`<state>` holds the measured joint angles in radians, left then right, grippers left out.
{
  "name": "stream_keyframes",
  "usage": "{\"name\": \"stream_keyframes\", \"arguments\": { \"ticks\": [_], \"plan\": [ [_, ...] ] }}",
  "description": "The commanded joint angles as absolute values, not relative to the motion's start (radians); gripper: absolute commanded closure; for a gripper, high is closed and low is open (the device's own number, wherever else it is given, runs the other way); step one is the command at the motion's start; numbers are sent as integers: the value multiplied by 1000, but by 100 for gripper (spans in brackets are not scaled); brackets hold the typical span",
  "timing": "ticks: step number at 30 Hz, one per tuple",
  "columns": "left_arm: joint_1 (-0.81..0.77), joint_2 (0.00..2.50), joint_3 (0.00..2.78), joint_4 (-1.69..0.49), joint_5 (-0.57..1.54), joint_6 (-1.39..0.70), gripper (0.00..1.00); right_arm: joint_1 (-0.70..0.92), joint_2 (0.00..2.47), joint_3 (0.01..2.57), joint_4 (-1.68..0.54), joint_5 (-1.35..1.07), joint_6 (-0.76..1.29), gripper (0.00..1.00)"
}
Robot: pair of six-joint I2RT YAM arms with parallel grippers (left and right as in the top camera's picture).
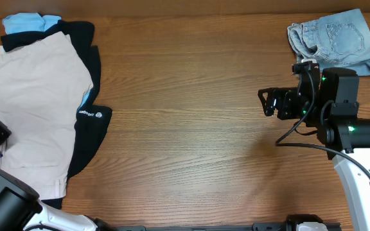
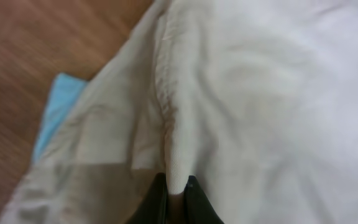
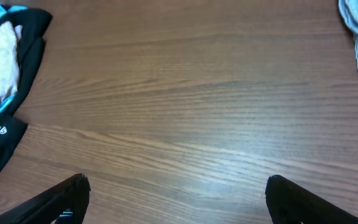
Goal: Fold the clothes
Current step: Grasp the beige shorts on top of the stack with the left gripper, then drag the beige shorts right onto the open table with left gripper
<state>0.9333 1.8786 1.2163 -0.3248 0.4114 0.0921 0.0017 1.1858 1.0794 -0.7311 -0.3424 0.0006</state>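
While the large beige cotton shorts (image 1: 34, 109) lie spread at the left side of the brown wooden table (image 1: 185, 128), on top of a black garment with a small white logo (image 1: 94, 115) and a light-blue piece (image 1: 23, 23), the left gripper (image 2: 176, 196) is clamped on a raised ridge of their fabric near the table's left edge. The right gripper (image 1: 265, 104) hovers over bare wood at the right, its fingers (image 3: 64, 199) wide apart. Near that arm, crumpled pale-blue denim shorts (image 1: 336, 38) sit at the far right corner.
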Motion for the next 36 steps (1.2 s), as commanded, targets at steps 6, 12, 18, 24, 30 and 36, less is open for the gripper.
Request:
{"name": "stream_keyframes", "arguments": {
  "ticks": [6, 12, 18, 24, 30, 36],
  "plan": [
    [772, 1571, 1254, -484, 693, 56, 96, 5, 1178, 1115, -659, -413, 33, 10],
    [524, 1468, 1254, -641, 838, 83, 96, 4, 1165, 1148, -680, -413, 60, 11],
    [162, 1490, 1253, -630, 838, 82, 96, -43, 1165, 1213, -783, -413, 60, 11],
    [-262, 1596, 1253, -413, 698, 28, 96, -187, 1165, 1263, -906, -414, 83, 11],
    [-508, 1756, 1253, -188, 695, -32, 89, -321, 1150, 1264, -949, -422, 82, 7],
    [-624, 1871, 1254, -31, 696, -68, 41, -399, 1148, 1264, -949, -451, 82, 4]
  ]
}}
